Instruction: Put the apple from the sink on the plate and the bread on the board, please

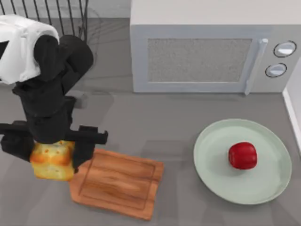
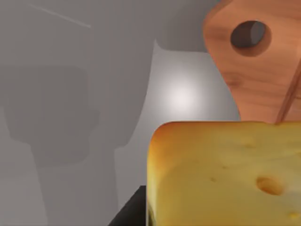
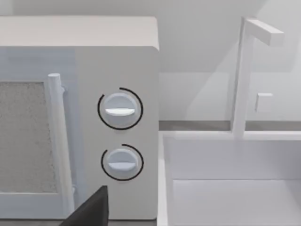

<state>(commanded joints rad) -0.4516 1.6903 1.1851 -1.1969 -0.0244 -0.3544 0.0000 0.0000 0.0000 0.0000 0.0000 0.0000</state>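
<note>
At lower left the left pincer (image 1: 52, 151) pinches the bread (image 1: 52, 161) just off the board (image 1: 120, 184) — freed here, it would tumble onto the worktop (image 1: 155, 127).

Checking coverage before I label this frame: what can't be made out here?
- Bread: its upper part sits under the left gripper in the top view; cut off by the frame edge in the left wrist view.
- Board: its handle end lies under arm and bread in the top view.
- Sink: the basin floor is cut off in the right wrist view.
</note>
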